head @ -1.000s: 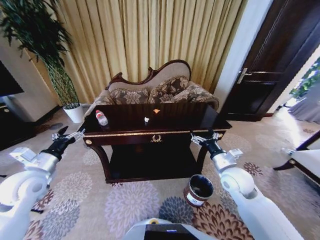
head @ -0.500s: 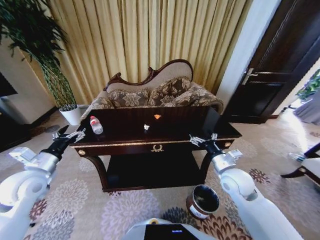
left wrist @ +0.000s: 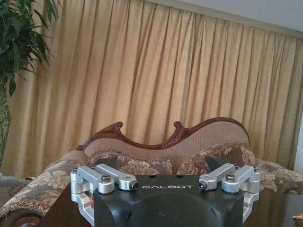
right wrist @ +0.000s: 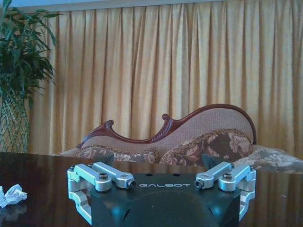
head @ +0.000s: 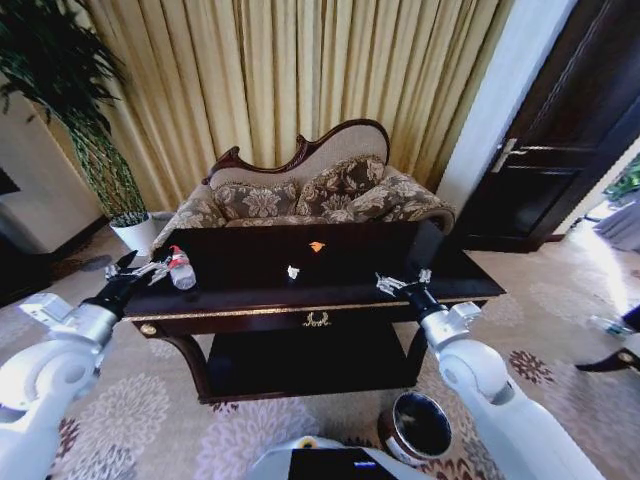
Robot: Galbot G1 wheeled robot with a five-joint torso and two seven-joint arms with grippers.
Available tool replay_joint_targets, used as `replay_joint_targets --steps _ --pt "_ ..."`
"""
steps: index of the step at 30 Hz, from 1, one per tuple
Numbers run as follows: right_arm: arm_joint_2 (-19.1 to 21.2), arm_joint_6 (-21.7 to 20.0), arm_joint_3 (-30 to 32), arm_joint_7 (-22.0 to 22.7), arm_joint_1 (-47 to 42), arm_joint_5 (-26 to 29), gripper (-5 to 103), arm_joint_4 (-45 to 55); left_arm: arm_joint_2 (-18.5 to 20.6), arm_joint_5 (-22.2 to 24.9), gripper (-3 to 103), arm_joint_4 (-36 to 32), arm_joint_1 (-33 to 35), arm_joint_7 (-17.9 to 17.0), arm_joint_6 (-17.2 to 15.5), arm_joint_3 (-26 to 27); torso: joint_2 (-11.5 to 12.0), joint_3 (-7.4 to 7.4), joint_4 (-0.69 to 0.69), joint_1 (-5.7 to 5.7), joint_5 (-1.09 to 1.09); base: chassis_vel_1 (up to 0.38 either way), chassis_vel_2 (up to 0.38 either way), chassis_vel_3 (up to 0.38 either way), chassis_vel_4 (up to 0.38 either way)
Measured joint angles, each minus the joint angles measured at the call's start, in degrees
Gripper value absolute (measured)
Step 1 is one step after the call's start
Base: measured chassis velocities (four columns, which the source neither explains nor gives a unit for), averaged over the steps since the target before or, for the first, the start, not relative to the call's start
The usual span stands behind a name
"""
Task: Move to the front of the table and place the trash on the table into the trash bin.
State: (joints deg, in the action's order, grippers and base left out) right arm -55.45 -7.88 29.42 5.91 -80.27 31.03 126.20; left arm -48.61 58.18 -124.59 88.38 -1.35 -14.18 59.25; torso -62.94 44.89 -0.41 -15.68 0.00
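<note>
Left gripper (head: 140, 268) is hanging at the left end of the table (head: 360, 295) with its fingers spread wide, nothing in them, and the plastic bottle (head: 180, 269) with the red cap stands on the tabletop just beside it. Right gripper (head: 402, 281) is up over the right front part of the table, also splayed open and empty. Out in the middle of the glossy top there's a crumpled white scrap (head: 292, 271) and an orange scrap (head: 316, 246) further back toward the patterned sofa (head: 300, 195). The trash bin (head: 417, 428) sits on the floral carpet (head: 130, 420) down by the right arm, in front of the table. Gold curtains (head: 290, 80) behind everything.
</note>
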Motion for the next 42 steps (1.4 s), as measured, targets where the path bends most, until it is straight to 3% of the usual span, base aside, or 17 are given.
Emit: replay_joint_targets --steps 6,10,12,13,16,22,29,32,33,39,42 --pt "1.2 -0.5 -2.3 0.4 0.6 -0.2 100 0.4 -0.5 0.0 100 0.2 0.4 0.1 0.0 0.6 0.0 -0.03 -0.01 0.05 0.01 -0.005 0.006 0.009 -0.011" --pt "6.7 -1.6 -5.0 2.3 4.4 4.4 100 -0.8 -1.2 -0.2 100 0.5 1.0 0.3 0.0 1.3 0.0 -0.03 0.01 0.06 0.02 0.000 0.000 0.000 0.000" --pt "11.7 -2.1 -7.0 2.9 8.3 8.6 100 -3.1 -2.0 -0.8 100 0.6 2.2 0.9 0.2 2.3 0.0 -0.01 0.00 0.05 0.01 0.000 0.000 0.000 0.000" --pt "11.7 -2.1 -7.0 2.9 8.3 8.6 100 -3.1 -2.0 -0.8 100 0.6 2.2 0.9 0.2 2.3 0.0 -0.01 0.00 0.05 0.01 0.000 0.000 0.000 0.000" --pt "16.7 -2.2 -11.4 3.4 15.4 14.2 100 -7.8 -3.2 -3.0 100 0.7 4.1 2.1 1.2 3.9 0.0 0.00 0.00 0.03 0.00 0.000 0.000 0.000 0.000" --pt "19.5 -2.3 -18.8 3.2 24.4 19.0 100 -13.2 -4.5 -3.8 100 0.6 6.4 3.2 1.8 5.7 0.0 -0.01 0.00 0.04 0.00 0.000 0.000 0.000 0.000" --pt "18.4 -3.0 -30.3 4.0 37.6 21.9 100 -18.3 -5.8 -4.4 100 -0.2 7.3 3.4 1.8 6.9 0.0 -0.01 0.00 0.03 0.00 0.000 0.000 0.000 0.000" --pt "15.3 -4.5 -38.3 6.3 46.2 24.2 100 -21.4 -6.2 -4.6 100 -1.0 7.7 3.4 1.6 7.7 0.0 -0.01 0.01 0.03 -0.01 0.000 0.000 0.000 0.000" --pt "15.3 -4.5 -38.3 6.3 46.2 24.2 100 -21.4 -6.2 -4.6 100 -1.0 7.7 3.4 1.6 7.7 0.0 -0.01 0.01 0.03 -0.01 0.000 0.000 0.000 0.000" --pt "9.2 -11.8 -46.9 11.9 56.4 28.5 100 -25.5 -6.8 -4.5 100 -1.8 8.7 3.3 1.5 9.1 0.0 0.00 0.00 0.03 -0.01 0.000 0.000 0.000 0.000" --pt "6.4 -13.5 -49.1 14.4 59.2 29.3 100 -26.9 -7.0 -4.4 100 -2.0 9.2 3.3 1.5 9.6 0.0 -0.01 0.01 0.03 -0.02 0.000 0.000 0.000 0.000"
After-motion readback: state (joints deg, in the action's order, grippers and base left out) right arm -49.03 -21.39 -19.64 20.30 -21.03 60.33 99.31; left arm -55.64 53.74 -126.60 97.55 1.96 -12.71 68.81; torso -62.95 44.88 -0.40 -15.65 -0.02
